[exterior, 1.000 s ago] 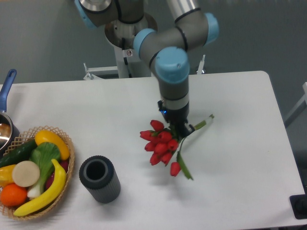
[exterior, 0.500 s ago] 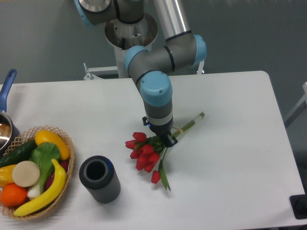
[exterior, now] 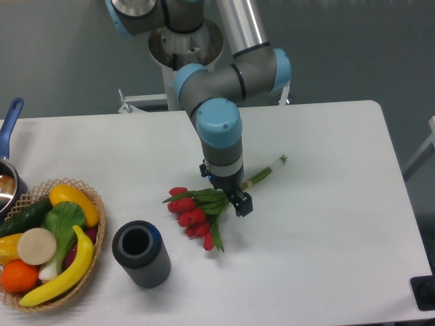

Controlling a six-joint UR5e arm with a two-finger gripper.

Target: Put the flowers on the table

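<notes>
The flowers point(exterior: 193, 210), a bunch of red tulips with green leaves, lie low on the white table point(exterior: 326, 224) near its middle. The heads point to the lower left and the stem ends point(exterior: 272, 166) stick out to the upper right. My gripper point(exterior: 234, 198) points straight down over the tied stems and is open, with one dark finger point(exterior: 244, 204) showing at the right of the bunch. The tulip heads look to be touching the tabletop.
A dark grey ribbed cylinder vase point(exterior: 141, 253) stands upright left of the flowers. A wicker basket point(exterior: 95, 251) of fruit and vegetables sits at the front left edge. A pot with a blue handle point(exterior: 8, 129) is at the far left.
My gripper has carried the flowers leftward and down. The bunch now rests lower on the table, with its heads spread out flatter and closer to the vase.
</notes>
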